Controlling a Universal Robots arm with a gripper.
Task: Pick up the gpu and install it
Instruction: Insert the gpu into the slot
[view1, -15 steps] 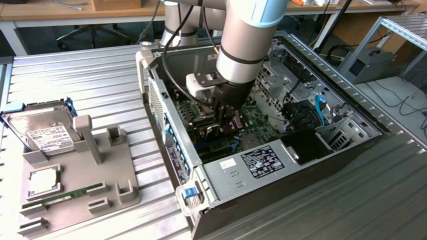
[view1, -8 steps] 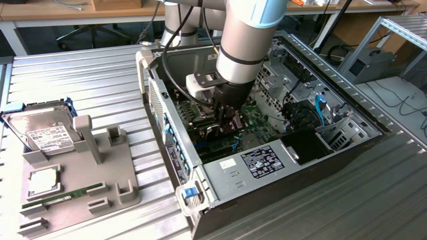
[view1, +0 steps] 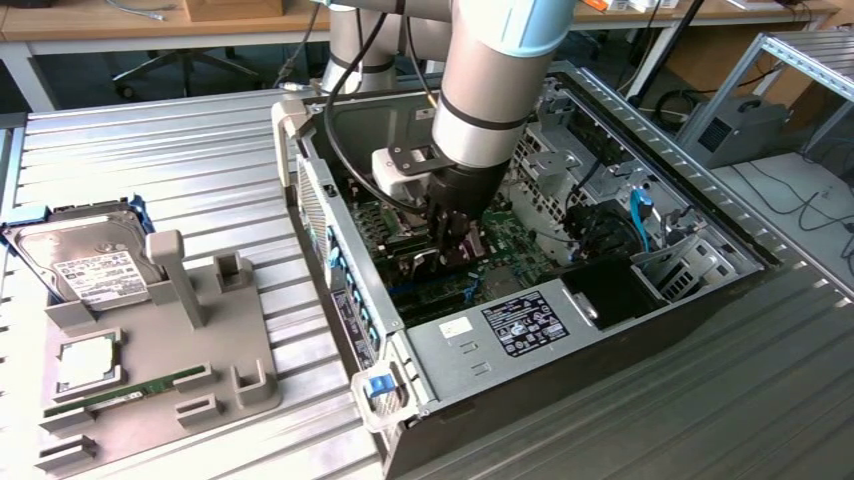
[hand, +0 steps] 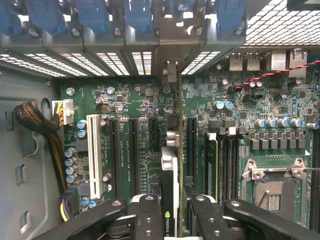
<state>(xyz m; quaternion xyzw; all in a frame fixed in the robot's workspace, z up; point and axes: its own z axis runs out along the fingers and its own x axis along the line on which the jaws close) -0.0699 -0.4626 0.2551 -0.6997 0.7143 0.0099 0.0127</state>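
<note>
The gpu (hand: 170, 170) stands edge-on between my fingers (hand: 150, 220), my gripper (hand: 172, 220) clamped on it, down inside the open PC case (view1: 441, 340) over the motherboard (hand: 130, 105). Exterior view adds the hard drive (view1: 87, 265) and RAM stick (view1: 127, 390) on the desk (view1: 160, 140).

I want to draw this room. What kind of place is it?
Probably a robotics lab or computer-assembly workshop. A robot arm reaches into an open computer case on a ridged metal table, spare parts like a hard drive wait on a grey holder, and desks stand behind.
</note>
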